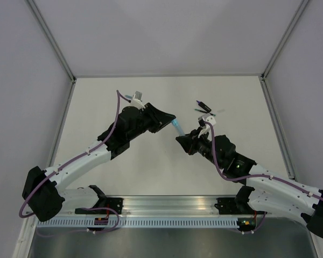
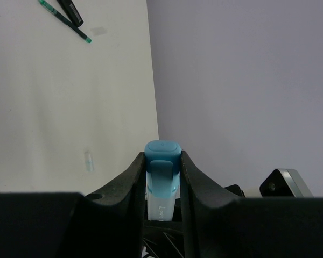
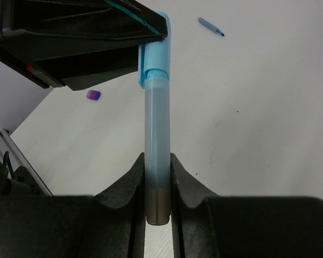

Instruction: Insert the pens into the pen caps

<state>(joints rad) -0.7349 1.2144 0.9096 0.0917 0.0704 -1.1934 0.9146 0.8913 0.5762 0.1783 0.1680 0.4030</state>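
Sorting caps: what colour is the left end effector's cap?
Light blue cap; left wrist view.

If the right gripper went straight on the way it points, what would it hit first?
The pale-blue cap pinched by the left gripper: the highlighter in the right gripper already has its tip in it, so it would likely reach that cap first.
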